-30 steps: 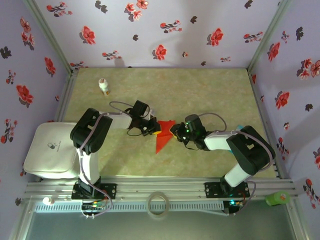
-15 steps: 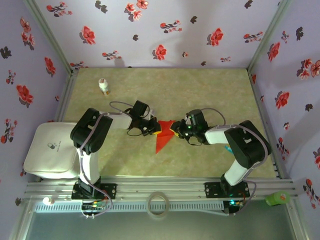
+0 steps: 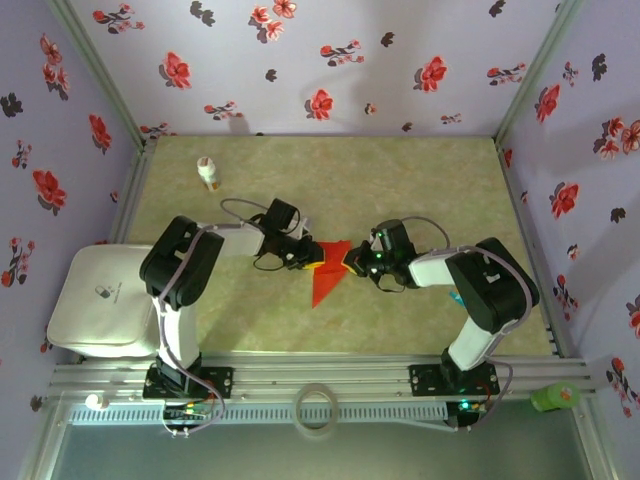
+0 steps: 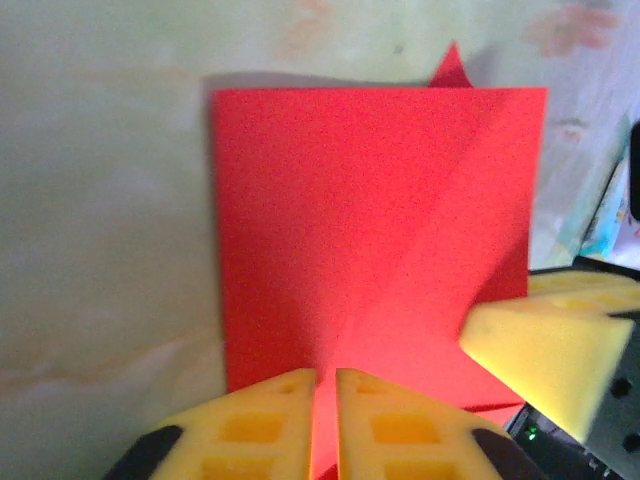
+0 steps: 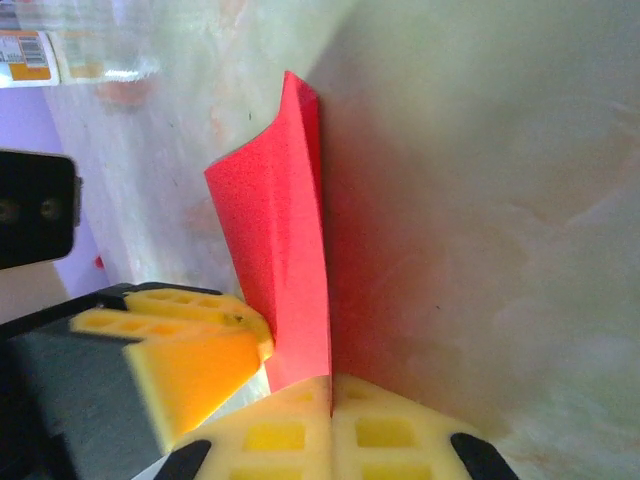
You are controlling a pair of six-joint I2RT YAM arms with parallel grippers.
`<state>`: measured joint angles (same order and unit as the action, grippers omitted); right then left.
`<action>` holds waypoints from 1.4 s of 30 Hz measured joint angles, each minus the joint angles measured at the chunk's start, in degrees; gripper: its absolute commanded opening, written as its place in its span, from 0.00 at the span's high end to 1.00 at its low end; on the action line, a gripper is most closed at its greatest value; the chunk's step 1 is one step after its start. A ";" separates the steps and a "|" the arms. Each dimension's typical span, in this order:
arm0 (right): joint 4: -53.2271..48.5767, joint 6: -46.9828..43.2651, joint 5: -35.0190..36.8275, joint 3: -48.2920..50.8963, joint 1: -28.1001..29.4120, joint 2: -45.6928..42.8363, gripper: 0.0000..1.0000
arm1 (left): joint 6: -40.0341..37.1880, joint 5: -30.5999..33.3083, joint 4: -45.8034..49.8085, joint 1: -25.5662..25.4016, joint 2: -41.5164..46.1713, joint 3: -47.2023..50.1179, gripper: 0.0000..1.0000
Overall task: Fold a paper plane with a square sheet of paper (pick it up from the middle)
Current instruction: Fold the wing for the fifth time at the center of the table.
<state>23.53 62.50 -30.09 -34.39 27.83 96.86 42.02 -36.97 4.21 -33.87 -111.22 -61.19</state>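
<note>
The square sheet of paper (image 3: 325,280) is bright red and folded, tapering to a point toward the near edge of the table. In the left wrist view the paper (image 4: 370,220) stands as a rectangle with a diagonal crease. My left gripper (image 3: 312,262) is at its left edge; the yellow jaws (image 4: 326,385) stand a narrow slit apart with red showing between them. My right gripper (image 3: 350,263) is at the right edge. In the right wrist view its jaws (image 5: 331,390) are pressed together on the edge of the paper (image 5: 285,250).
A small white bottle (image 3: 208,172) with an orange band stands at the back left. A white case (image 3: 105,300) lies off the table's left side. A teal card (image 3: 458,297) peeks out under the right arm. A tape ring (image 3: 316,408) sits on the near rail.
My right gripper closed on the paper's edge. My left gripper's jaws, closed before, have parted a little. The paper stays in place.
</note>
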 measured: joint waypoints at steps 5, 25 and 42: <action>1.95 4.04 2.56 1.88 -0.04 -1.90 0.96 | -6.34 2.27 5.55 -0.72 5.79 -3.93 0.62; 3.26 14.75 11.52 3.76 2.47 -5.81 0.98 | -24.79 31.28 7.43 -19.19 14.97 5.42 0.47; 3.28 16.17 12.17 3.76 2.93 -6.05 0.98 | -28.63 41.51 6.97 -22.82 13.25 5.38 0.51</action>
<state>26.81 78.67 -17.91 -30.63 30.76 90.80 13.39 4.54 11.18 -56.69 -97.97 -55.81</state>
